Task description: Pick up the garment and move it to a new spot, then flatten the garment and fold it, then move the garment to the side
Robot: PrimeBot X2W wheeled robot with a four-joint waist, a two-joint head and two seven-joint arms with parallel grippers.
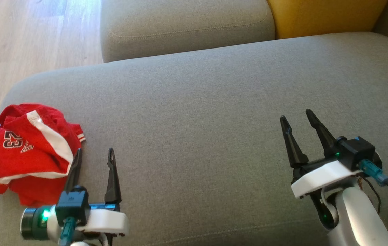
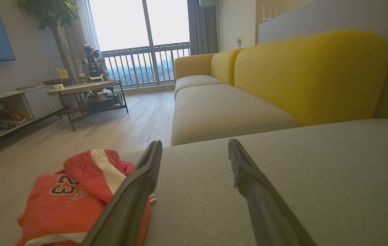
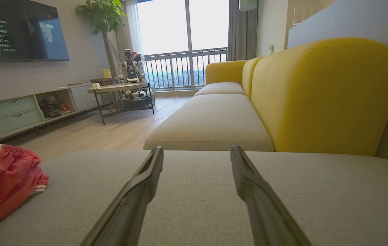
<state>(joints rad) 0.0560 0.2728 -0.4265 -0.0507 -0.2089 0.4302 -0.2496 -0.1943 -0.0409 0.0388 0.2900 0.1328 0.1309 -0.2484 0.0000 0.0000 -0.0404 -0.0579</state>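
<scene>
A crumpled red garment (image 1: pixel 26 150) with white stripes and the number 23 lies at the left end of the grey sofa seat (image 1: pixel 207 112). My left gripper (image 1: pixel 95 152) stands open just to its right, the left finger at the cloth's edge and nothing between the fingers. In the left wrist view the garment (image 2: pixel 67 194) sits left of the open left gripper (image 2: pixel 194 145). My right gripper (image 1: pixel 294 118) is open far to the right over bare cushion. The right wrist view has the garment (image 3: pixel 2 177) at its far left and the right gripper (image 3: pixel 196 152) open.
A second grey seat cushion (image 1: pixel 183 27) and a yellow back cushion (image 1: pixel 323 15) lie beyond. Wooden floor (image 1: pixel 16 44) runs past the sofa's left edge. A coffee table (image 2: pixel 84 87), a cabinet and a plant stand across the room.
</scene>
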